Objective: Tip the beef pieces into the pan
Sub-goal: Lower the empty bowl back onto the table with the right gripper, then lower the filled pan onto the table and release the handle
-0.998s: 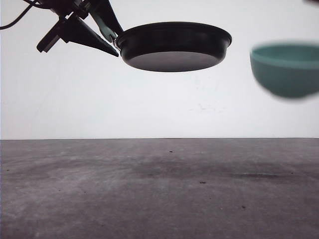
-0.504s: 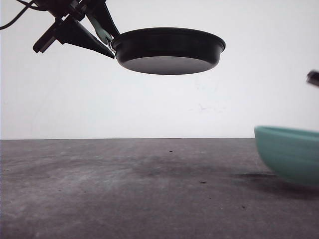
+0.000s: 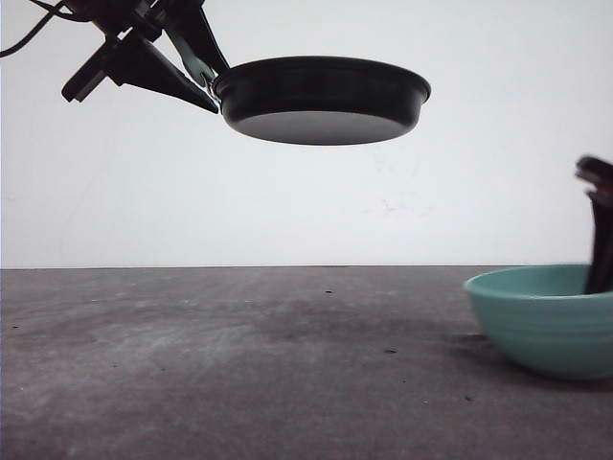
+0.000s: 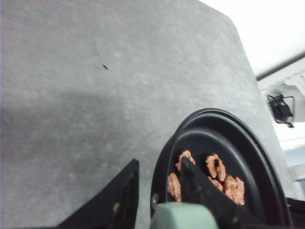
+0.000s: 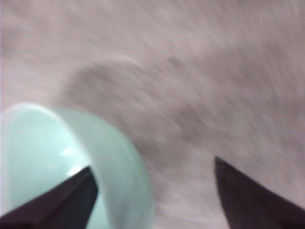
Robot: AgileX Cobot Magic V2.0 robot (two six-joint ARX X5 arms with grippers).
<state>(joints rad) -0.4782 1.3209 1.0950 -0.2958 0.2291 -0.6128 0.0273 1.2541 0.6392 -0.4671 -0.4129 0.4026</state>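
While the left gripper (image 3: pixel 196 67) pinches the pan (image 3: pixel 321 96) aloft — right gripper (image 5: pixel 152 191) spread astride the bowl (image 3: pixel 541 321) rim.

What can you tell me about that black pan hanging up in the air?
The round, shallow black frying pan is held above the grey table, touching nothing beneath it and roughly level. It looks like dark non-stick metal, with a dull grey flat underside. Its short pale mint-green handle on a metal neck is clamped by the left gripper. Inside lie small reddish-brown beef pieces, clustered near the handle side.
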